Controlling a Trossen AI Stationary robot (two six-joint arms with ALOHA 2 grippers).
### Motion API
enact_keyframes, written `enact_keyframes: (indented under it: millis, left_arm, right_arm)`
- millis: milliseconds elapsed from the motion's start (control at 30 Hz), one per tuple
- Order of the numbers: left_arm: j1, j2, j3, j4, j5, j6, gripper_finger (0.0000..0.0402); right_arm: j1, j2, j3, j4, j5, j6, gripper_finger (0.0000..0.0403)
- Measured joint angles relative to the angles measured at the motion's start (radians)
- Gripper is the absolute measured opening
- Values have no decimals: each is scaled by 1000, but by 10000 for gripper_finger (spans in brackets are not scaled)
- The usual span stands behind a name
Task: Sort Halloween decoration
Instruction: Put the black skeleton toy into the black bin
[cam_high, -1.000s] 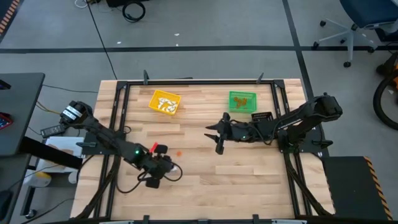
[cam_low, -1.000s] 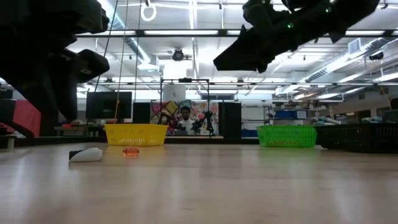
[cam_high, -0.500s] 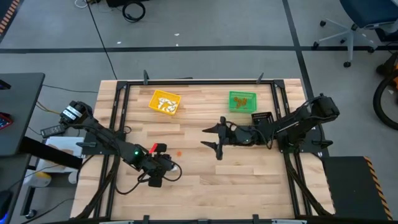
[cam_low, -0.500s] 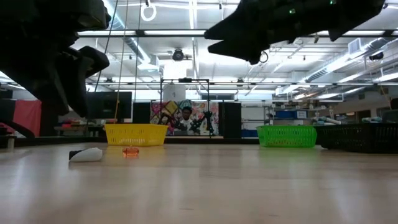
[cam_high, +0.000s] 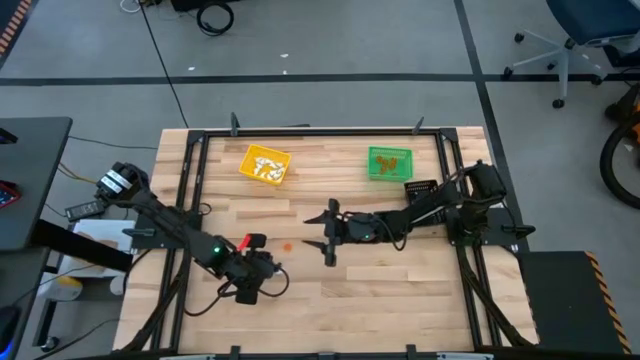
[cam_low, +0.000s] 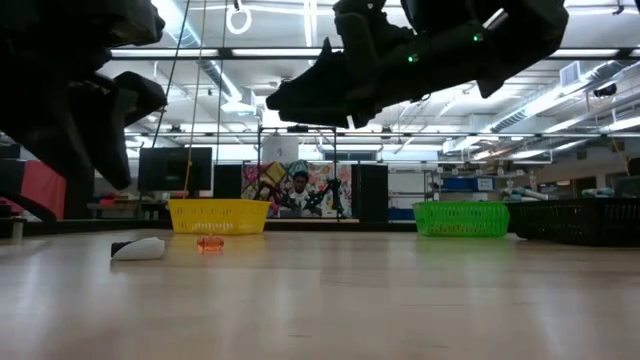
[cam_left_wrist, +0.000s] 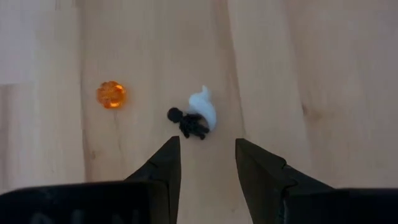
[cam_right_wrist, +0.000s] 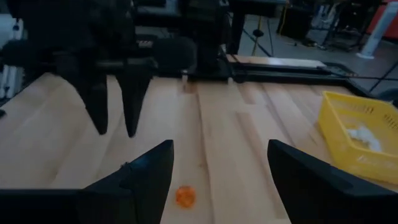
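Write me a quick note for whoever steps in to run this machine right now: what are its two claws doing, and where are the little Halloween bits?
Left gripper: open, empty, poised above a small white ghost trinket and a tiny black trinket touching it.
Right gripper: wide open, empty, above mid-table, facing a small orange pumpkin bead on the wood.
Done: white pieces lie in the yellow mesh bin, orange ones in the green mesh bin. The black bin sits beside the right arm; contents unclear.
Left: those three loose trinkets.

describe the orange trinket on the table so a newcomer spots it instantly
On the wooden table, look at the bare middle between the left gripper and right gripper. The orange trinket lies there alone; its white trinket and black trinket neighbours touch each other.
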Motion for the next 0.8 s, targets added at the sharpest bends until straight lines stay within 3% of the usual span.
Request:
enact_keyframes:
  millis: [167, 433, 800]
  left_arm:
    - [-31, 0, -44, 17, -66, 6, 128]
    - [-38, 0, -73, 61, -72, -8, 128]
    - [-38, 0, -73, 81, -67, -150, 128]
  right_arm:
    - [-13, -11, 1, 2, 20, -18, 263]
    - [-30, -7, 1, -2, 21, -18, 263]
    - [-30, -6, 1, -63, 21, -14, 263]
